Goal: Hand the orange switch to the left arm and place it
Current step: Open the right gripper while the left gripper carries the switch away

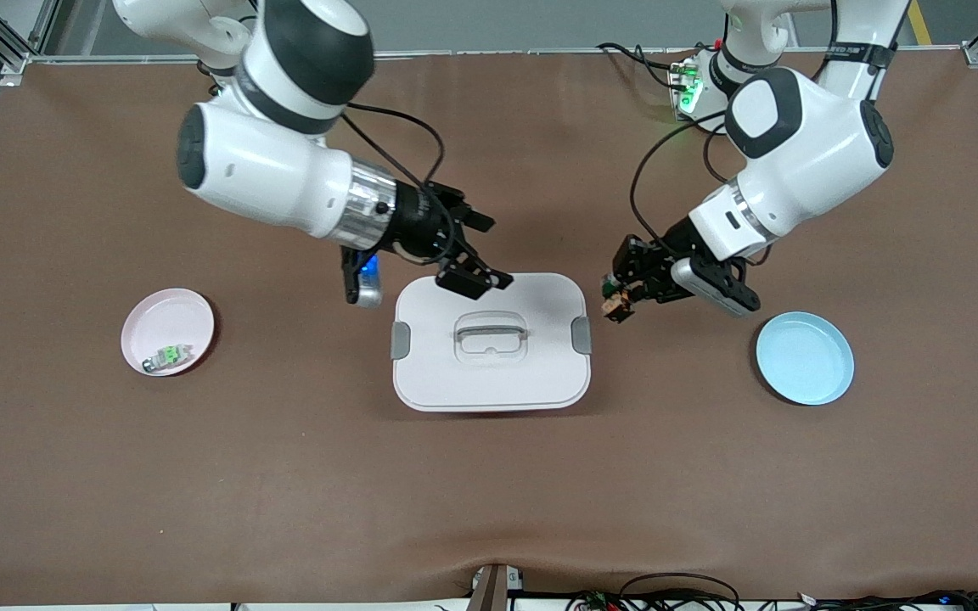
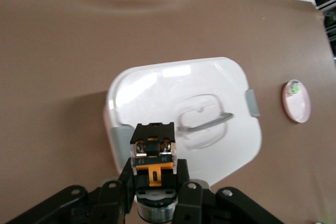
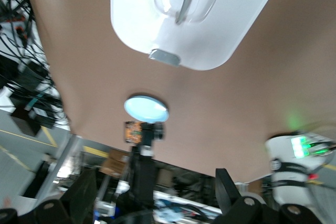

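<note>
My left gripper point(image 1: 621, 293) is shut on the orange switch point(image 1: 616, 304) and holds it in the air beside the box's point(image 1: 489, 373) grey clip at the left arm's end. In the left wrist view the switch point(image 2: 153, 153) sits between the black fingers point(image 2: 125, 178), with the white box point(image 2: 157, 90) below it. My right gripper point(image 1: 476, 252) is open and empty over the middle of the box's edge at the robots' side. In the right wrist view its fingers point(image 3: 231, 192) stand wide apart, and the box point(image 3: 220, 35) and the held switch point(image 3: 133, 132) show.
A pink plate point(image 1: 162, 318) with a pale grey, green-centred component point(image 1: 168, 356) lies toward the right arm's end. A blue plate point(image 1: 805, 356) lies toward the left arm's end, near my left gripper. Brown table cloth surrounds the box.
</note>
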{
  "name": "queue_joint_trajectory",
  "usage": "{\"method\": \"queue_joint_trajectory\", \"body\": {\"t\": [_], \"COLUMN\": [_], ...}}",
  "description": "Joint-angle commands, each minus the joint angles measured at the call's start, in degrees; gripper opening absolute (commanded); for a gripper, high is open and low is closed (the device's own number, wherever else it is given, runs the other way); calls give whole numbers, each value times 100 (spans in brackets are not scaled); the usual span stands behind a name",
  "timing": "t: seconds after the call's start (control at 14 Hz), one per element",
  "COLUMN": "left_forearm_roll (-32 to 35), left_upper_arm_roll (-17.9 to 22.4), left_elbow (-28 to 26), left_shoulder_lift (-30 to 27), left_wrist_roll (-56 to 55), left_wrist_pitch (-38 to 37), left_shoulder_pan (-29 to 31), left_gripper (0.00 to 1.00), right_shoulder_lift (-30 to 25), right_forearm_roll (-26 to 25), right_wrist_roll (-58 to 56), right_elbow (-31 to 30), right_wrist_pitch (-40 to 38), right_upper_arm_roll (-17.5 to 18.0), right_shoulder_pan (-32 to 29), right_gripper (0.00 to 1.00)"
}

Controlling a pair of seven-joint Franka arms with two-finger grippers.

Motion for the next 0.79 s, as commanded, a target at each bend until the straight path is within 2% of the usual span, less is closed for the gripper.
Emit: {"method": "queue_joint_trajectory", "body": {"t": [0.0, 0.21, 0.36, 0.43, 0.57, 0.72], "left_forearm_roll": [717, 1500, 1809, 1906, 2248, 2582], "left_upper_arm_roll": [-44, -44, -35, -35, -26, -26], "left_elbow": [153, 294, 382, 426, 444, 584], "left_shoulder_lift": [40, 172, 277, 313, 330, 575], "left_wrist_roll": [62, 149, 578, 911, 1361, 1713], "left_wrist_pitch": [-268, -638, -910, -1033, -1306, -1429], "left_shoulder_pan": [370, 835, 1143, 1318, 1582, 1803], "left_gripper": [0, 0, 0, 0, 0, 0], "right_shoulder_lift": [-276, -451, -705, -872, -1128, -1382], "right_forearm_roll": [-404, -1536, -2599, -2804, -2867, -3025], "right_wrist_roll": [-873, -1875, -2579, -2860, -3432, -4011], "right_elbow": [-101, -128, -390, -592, -891, -1242], "right_wrist_pitch": [-952, -1798, -2002, -2002, -2011, -2002], "right_upper_arm_roll": [80, 80, 88, 88, 71, 71], "right_shoulder_pan": [-526, -747, -739, -747, -957, -1133], "right_gripper": [100, 100, 100, 100, 100, 100]}}
